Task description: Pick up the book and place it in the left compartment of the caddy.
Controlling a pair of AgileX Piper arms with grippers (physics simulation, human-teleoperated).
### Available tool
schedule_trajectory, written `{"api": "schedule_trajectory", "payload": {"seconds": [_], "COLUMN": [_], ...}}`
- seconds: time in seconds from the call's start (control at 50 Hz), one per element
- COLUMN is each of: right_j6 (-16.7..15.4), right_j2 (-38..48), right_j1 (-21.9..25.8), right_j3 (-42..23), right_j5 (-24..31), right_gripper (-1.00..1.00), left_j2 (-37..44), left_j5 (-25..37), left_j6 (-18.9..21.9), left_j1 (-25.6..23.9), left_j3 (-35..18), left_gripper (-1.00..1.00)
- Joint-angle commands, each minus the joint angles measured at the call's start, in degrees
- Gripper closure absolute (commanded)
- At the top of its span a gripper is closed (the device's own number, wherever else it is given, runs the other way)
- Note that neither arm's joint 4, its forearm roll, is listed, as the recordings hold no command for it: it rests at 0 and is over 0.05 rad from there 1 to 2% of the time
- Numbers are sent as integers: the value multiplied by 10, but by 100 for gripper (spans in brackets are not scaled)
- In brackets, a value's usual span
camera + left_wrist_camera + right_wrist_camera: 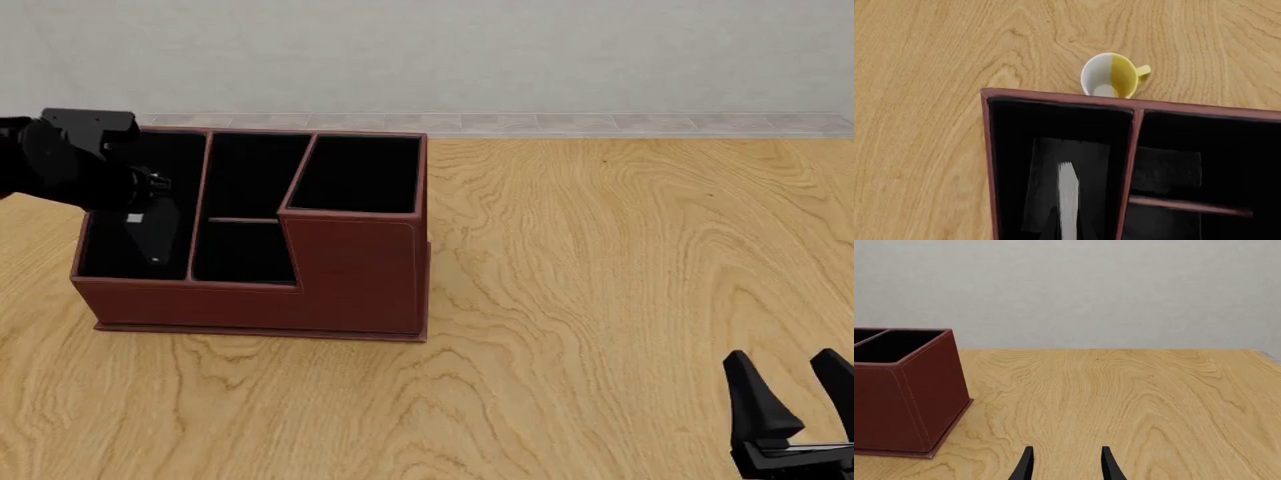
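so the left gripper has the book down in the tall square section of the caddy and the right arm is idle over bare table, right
Not quite. The left gripper holds the book in the left compartment, the long narrow slot at the low end of the caddy, not the tall square section, which looks empty in the front view. The right gripper does hang idle over bare table.

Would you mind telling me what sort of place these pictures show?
Probably a simulated tabletop workspace: a bare wood-grain table against a plain wall, a leather-look desk caddy, and a yellow-and-white cup behind it.
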Motion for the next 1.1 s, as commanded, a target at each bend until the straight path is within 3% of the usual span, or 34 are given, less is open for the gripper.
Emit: {"api": "schedule_trajectory", "payload": {"seconds": [0.02, 1.1], "right_j6": [0, -3], "right_j2": [-4, -3], "right_j1": [0, 6], "right_j3": [0, 0], "right_j5": [3, 3], "right_gripper": [-100, -100], "left_j2": [5, 45], "left_j5": [-10, -52], "left_j6": [4, 8], "left_j1": [1, 21], "left_j3": [-5, 1], "left_gripper": [100, 100]}}
